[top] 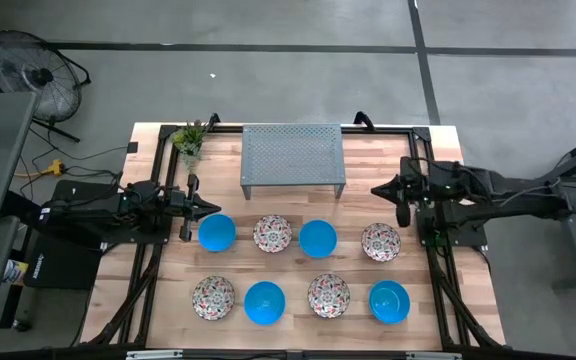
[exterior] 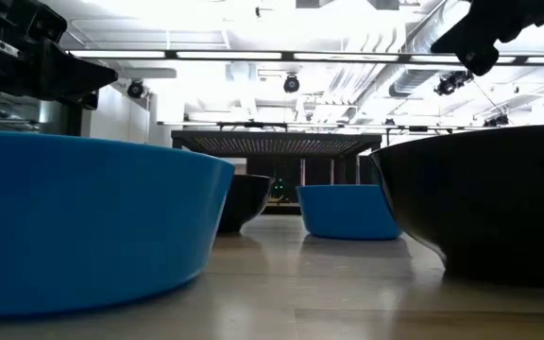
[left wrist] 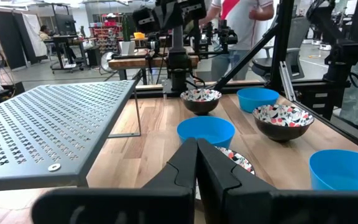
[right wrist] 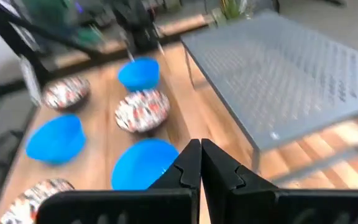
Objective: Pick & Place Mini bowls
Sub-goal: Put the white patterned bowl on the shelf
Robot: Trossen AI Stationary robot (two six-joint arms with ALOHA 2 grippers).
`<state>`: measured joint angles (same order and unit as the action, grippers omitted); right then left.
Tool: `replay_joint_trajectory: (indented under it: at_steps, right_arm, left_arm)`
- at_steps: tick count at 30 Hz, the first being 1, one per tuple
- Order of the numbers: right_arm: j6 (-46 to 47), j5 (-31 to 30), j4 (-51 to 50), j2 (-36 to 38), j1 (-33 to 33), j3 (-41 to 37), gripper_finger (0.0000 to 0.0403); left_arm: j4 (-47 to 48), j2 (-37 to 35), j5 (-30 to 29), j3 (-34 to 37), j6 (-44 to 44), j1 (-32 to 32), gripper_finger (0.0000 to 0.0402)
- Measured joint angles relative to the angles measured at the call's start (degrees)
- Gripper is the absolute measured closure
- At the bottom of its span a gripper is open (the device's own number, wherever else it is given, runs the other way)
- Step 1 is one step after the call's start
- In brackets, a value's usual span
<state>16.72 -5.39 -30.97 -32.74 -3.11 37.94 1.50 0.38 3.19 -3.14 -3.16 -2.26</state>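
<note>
With the left end effector [top: 204, 205] pinched shut and empty just left of the nearest blue bowl [top: 216, 232], itself left-front of the perforated rack [top: 293, 157], spread the fingers before descending; the right end effector [top: 378, 190] is likewise closed.

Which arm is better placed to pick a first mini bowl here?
Left, though only narrowly. The left claw sits shut, right beside the rear-left blue bowl; the right claw is also shut, slightly farther from the floral bowl.
</note>
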Motion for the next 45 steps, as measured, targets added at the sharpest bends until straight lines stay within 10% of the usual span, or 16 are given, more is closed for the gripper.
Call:
replay_joint_trajectory:
  at_steps: [27, 45]
  right_arm:
    - [43.3, 8.2, -37.1, -22.7, 0.1, 9.1, 0.0398]
    - [55.4, 11.8, -41.0, -34.1, 6.8, 7.1, 0.0200]
  left_arm:
    - [0.0, 0.0, 0.0, 0.0, 0.0, 0.0, 0.0401]
    - [0.0, 0.0, 0.0, 0.0, 0.0, 0.0, 0.0401]
